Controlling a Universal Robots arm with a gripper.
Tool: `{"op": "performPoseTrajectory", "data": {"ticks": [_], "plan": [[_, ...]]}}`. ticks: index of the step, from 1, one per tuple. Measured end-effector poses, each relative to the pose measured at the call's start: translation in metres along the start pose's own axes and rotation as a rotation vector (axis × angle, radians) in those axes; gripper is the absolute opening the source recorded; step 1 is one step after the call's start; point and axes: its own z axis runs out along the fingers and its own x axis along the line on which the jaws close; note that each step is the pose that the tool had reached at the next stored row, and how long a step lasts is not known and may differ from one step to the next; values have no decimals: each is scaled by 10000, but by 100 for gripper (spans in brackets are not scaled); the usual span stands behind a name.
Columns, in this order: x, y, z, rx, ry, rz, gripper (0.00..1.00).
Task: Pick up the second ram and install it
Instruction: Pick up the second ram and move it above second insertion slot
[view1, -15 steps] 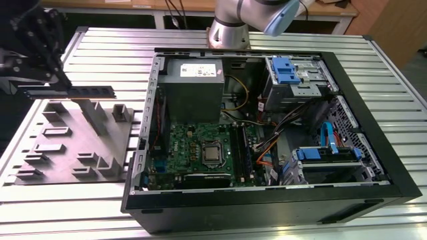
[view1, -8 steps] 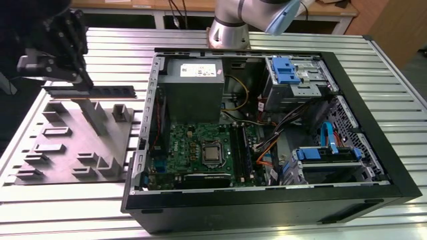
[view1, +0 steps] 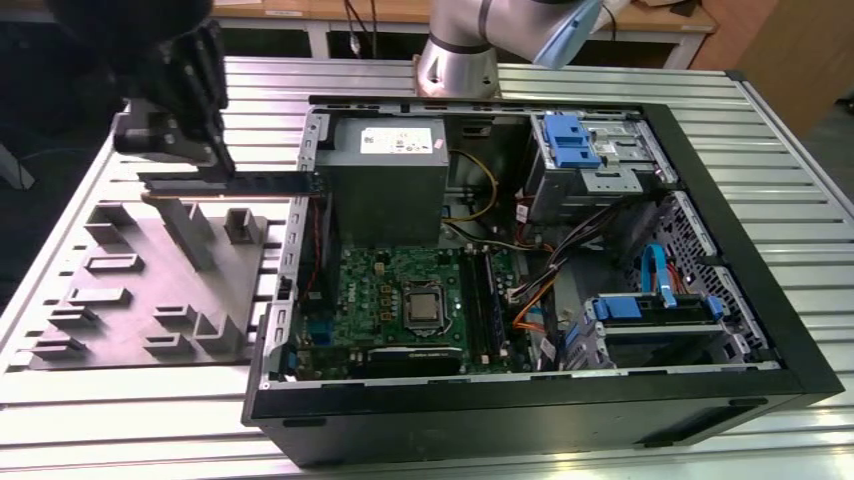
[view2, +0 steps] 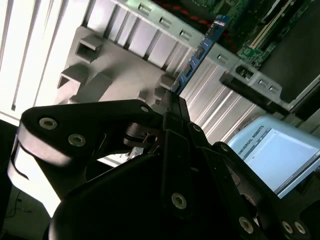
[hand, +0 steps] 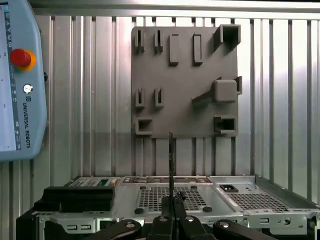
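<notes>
My gripper (view1: 214, 166) hangs above the grey holder block (view1: 147, 290) at the exterior view's left, outside the open computer case (view1: 747, 300). It is shut on the second ram (view1: 260, 184), a thin dark stick held level, its free end reaching towards the case wall. In the second wrist view the ram (view2: 200, 50) shows blue-green with black chips, sticking out from the gripper (view2: 172, 106). The first wrist view shows the ram (hand: 171, 160) edge-on above the gripper (hand: 172, 212). The motherboard (view1: 400, 300) lies inside the case, with its memory slots (view1: 483, 300) beside the processor socket.
A grey power supply (view1: 387, 170), blue drive brackets (view1: 567, 140), and orange and blue cables (view1: 534, 300) crowd the case. The holder block (hand: 185, 80) has upright pegs and pockets. A teach pendant (hand: 15, 80) lies on the ribbed metal table (view1: 787, 110).
</notes>
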Motion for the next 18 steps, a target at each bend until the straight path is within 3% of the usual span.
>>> {"op": "performPoseTrajectory", "data": {"ticks": [8,18], "plan": [[-5,-366,2,-2,0,1,11],[-11,-766,4,-2,-1,1,11]]}}
